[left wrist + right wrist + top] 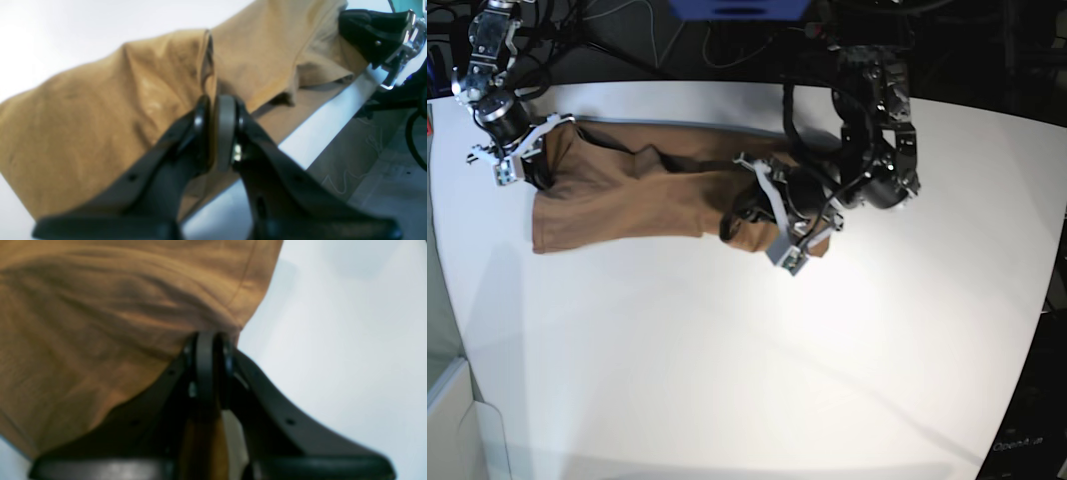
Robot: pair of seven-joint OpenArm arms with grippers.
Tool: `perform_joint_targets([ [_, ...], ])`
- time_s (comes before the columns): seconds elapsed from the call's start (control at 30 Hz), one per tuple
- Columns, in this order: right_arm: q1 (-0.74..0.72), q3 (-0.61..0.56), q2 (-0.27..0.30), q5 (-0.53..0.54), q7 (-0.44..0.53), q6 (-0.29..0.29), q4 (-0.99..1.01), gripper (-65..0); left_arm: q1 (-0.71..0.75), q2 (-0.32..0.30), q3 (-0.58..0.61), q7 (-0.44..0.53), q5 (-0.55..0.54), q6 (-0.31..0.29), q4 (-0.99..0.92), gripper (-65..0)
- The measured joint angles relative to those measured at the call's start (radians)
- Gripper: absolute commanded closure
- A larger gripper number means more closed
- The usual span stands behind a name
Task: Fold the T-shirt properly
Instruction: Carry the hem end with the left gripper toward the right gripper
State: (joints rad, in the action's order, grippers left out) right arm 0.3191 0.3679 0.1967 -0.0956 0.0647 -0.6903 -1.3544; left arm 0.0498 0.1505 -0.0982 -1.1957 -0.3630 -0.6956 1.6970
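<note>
T-shirt (627,195): lay stretched lengthwise along the far side of my white table (727,380).
My left gripper (213,130): pads pressed together, clamped on the shirt's edge.
My right gripper (210,353): jaws closed, pinching cloth at the shirt's opposite end.

Tan T-shirt (637,195) on white table (757,360), a gripper at each end

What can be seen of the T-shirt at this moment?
The T-shirt is plain tan-brown cloth, soft and creased, with no print in view. It lies as a long band on the white table, its upper layer lifted. The left hand and the right hand are each shut on an end of it.
</note>
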Motion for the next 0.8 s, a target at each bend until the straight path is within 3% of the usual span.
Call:
perform_joint_targets([
  [0.23, 0.000, 0.000, 0.000, 0.000, 0.001, 0.000, 0.000, -2.8, -0.005, 0.000, 0.001, 0.005, -0.092, 0.000, -0.058, -2.7],
  [0.43, 0.001, 0.000, 0.000, 0.000, 0.002, 0.000, 0.000, -2.8, -0.006, -0.001, -0.003, 0.100, -0.095, 0.004, -0.124, -2.9],
  [0.63, 0.003, 0.000, 0.000, 0.000, 0.003, 0.000, 0.000, -2.8, -0.012, -0.001, -0.002, 0.109, -0.097, 0.004, -0.159, -3.5],
  [0.7, 0.003, 0.001, 0.000, 0.000, 0.003, 0.000, 0.000, -2.8, -0.017, 0.000, -0.003, 0.113, -0.098, 0.004, -0.159, -7.9],
  [0.8, 0.003, 0.001, 0.000, 0.000, 0.003, 0.000, 0.000, -2.8, -0.019, -0.001, -0.003, 0.116, -0.098, 0.004, -0.158, -24.5],
])
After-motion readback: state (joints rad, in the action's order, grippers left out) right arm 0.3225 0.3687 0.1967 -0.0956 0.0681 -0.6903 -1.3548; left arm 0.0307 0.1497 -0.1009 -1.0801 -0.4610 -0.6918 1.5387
